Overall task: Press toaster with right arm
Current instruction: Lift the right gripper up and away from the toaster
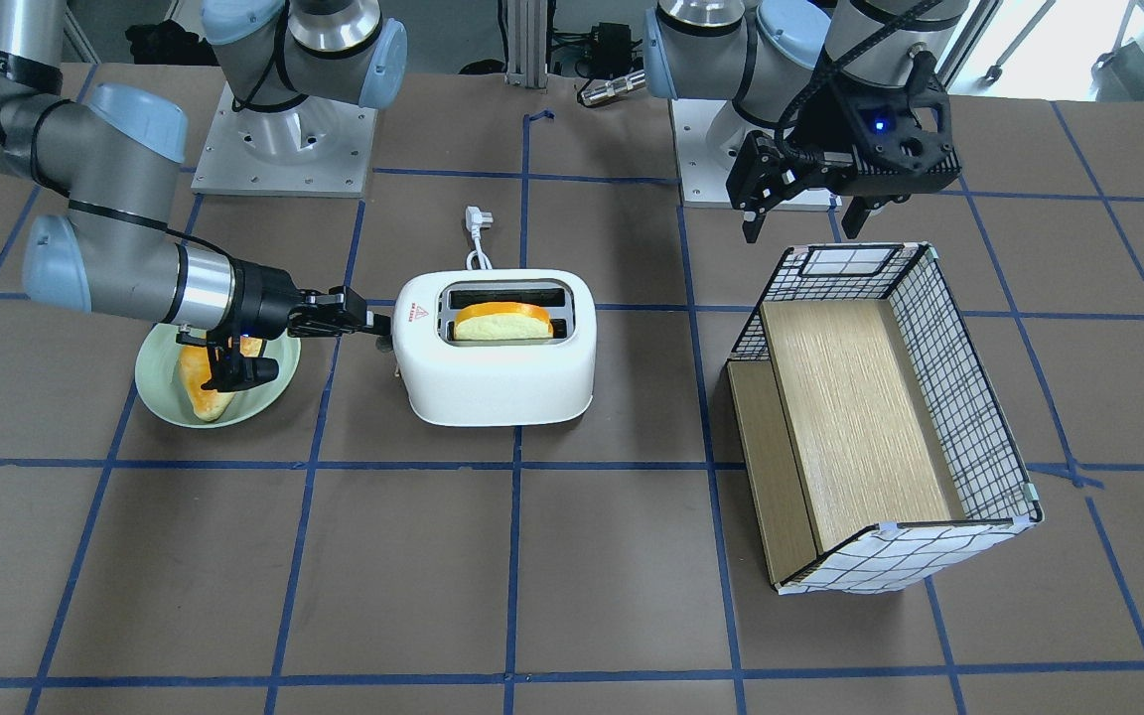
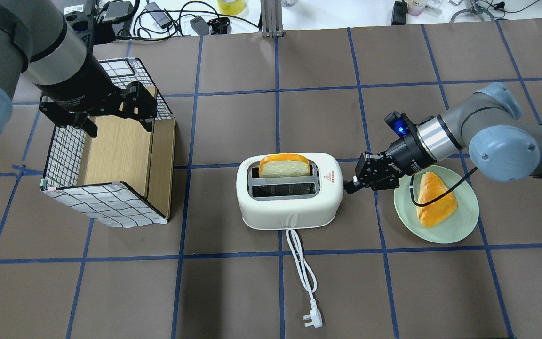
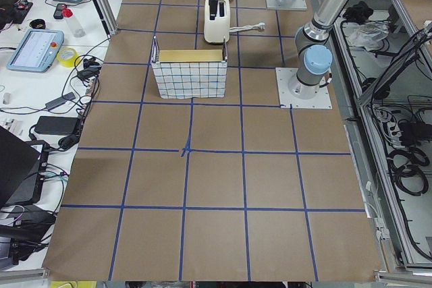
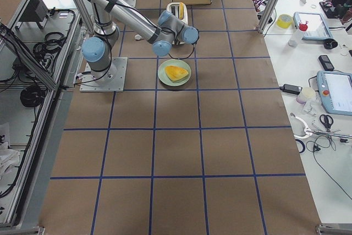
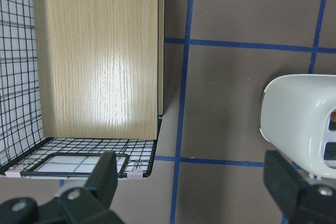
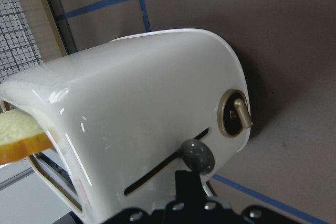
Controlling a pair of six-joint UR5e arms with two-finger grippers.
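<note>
Jaws pressed together, my right gripper [image 2: 350, 184] sits at the knob [image 6: 198, 156] on the toaster [image 2: 271, 212], mid-table. Pushed off-centre, my tip could slide off that round knob (the toaster might skid too).

A robotics lab — the right arm [image 4: 140, 23] and left arm [image 3: 322, 15] stand on bolted metal base plates [image 4: 110, 81] on a table [image 3: 216, 180] gridded in blue tape, while a side bench [image 4: 300, 64] holds teach pendants [image 4: 336, 92], a tape roll [image 4: 284, 21] and cables [image 3: 71, 96].
</note>
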